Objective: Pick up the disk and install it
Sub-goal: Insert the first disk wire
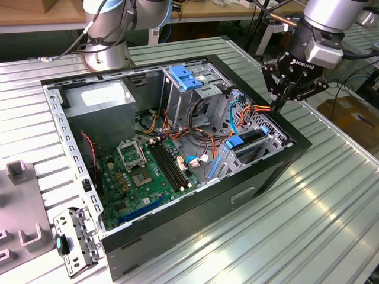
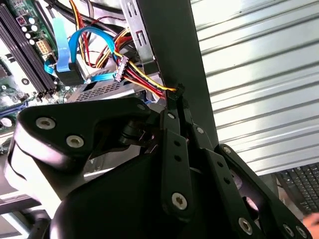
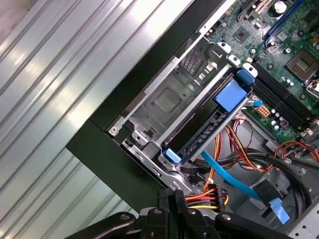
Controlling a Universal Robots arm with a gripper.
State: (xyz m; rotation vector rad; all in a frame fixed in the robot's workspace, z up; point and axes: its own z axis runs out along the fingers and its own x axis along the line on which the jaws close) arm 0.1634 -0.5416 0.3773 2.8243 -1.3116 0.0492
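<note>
The disk [image 1: 249, 138] sits edge-on in the metal drive cage at the front corner of the open computer case [image 1: 195, 213], its blue plastic rails showing at both ends. In the first wrist view the disk [image 3: 204, 124] lies in its slot with a blue tab on its end. My gripper [image 1: 277, 105] hangs over the case wall on the exterior view's right, just past the cage, with its fingers closed on some wires. In both wrist views the fingertips [image 2: 175, 97] touch the red, yellow and black power wires [image 3: 202, 199] beside the cage. The wires are held.
A grey power-supply box [image 1: 98, 100] fills the case's far corner. A blue bracket [image 1: 186, 77] tops the upper drive cage, and the motherboard [image 1: 148, 171] lies in the middle. Blue and orange cables [image 1: 237, 112] loop near the gripper. A loose metal bracket [image 1: 77, 239] lies on the slatted table.
</note>
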